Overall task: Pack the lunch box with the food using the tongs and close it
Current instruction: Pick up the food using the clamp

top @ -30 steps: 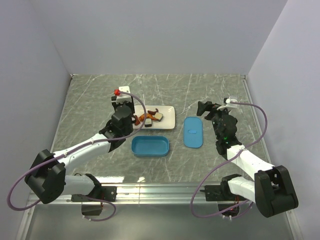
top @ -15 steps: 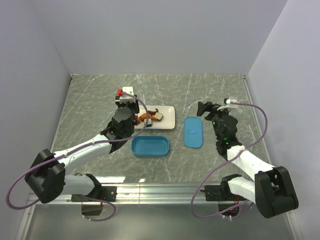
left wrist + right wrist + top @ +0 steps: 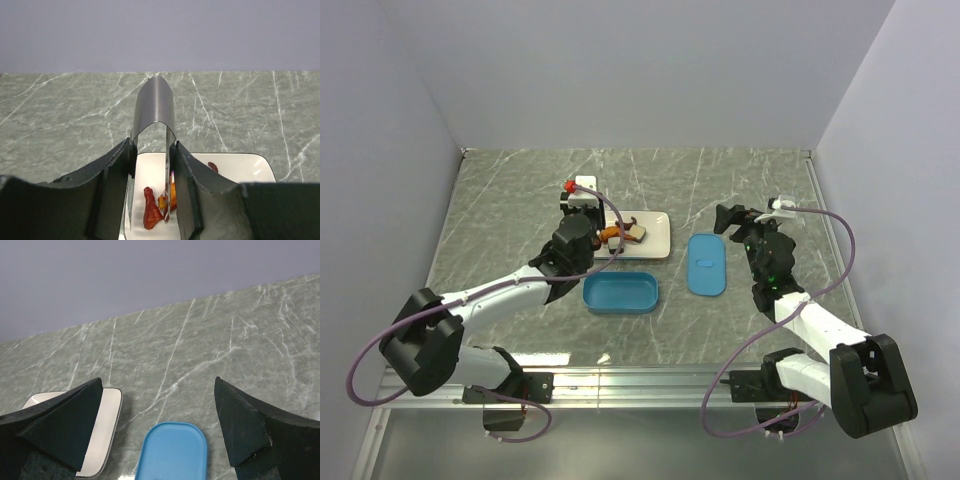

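My left gripper (image 3: pixel 152 150) is shut on the grey metal tongs (image 3: pixel 156 102), whose bend sticks up and whose two legs point down over the white plate (image 3: pixel 240 167). The right leg's tip hangs above the food, in front of an orange piece (image 3: pixel 172 192), and a red piece (image 3: pixel 149 210) lies between the legs. A dark red piece (image 3: pixel 213 167) lies further right. In the top view the left gripper (image 3: pixel 582 215) hangs over the plate's left end, with the food (image 3: pixel 623 234) beside it. The open blue lunch box (image 3: pixel 620 293) sits in front of the plate and looks empty. My right gripper (image 3: pixel 159 390) stands open above the lid (image 3: pixel 172 452).
The blue lid (image 3: pixel 706 263) lies flat to the right of the plate (image 3: pixel 655 240) and box. Grey walls close in the marbled table (image 3: pixel 500 210) on three sides. The right gripper (image 3: pixel 732 218) hovers behind the lid.
My left gripper has moved right with the tongs, and hangs over the plate's left end. The right arm has stayed put.
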{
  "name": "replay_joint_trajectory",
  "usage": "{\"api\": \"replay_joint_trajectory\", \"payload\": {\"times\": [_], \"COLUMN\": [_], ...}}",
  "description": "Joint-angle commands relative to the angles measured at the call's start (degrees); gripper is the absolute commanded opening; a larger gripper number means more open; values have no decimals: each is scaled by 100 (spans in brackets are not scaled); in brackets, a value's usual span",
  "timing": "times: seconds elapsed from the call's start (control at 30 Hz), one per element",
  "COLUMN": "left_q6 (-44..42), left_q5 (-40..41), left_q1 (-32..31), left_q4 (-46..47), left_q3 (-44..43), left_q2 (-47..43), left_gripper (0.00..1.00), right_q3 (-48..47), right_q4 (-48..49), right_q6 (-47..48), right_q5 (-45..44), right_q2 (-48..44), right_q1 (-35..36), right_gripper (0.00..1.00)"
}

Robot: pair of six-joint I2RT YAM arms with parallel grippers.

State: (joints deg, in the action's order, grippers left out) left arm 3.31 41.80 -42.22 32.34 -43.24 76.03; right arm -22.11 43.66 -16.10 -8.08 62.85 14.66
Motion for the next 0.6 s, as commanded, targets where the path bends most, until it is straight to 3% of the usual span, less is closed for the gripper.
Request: {"api": "replay_joint_trajectory", "payload": {"times": [0.0,0.57], "left_q6": [161,240], "left_q5": [-58,83], "left_q1": [-15,29], "left_q4": [273,71], "left_q3": [-184,-220], "left_q2": [131,483], "left_gripper": [44,40], "right_q3": [48,22], "right_q4": [240,257], "right_q6": [-51,-60], "right_q5": [-19,-27], "right_q2": [-115,-54], "right_q1": [11,20], "right_gripper": [99,99]}}
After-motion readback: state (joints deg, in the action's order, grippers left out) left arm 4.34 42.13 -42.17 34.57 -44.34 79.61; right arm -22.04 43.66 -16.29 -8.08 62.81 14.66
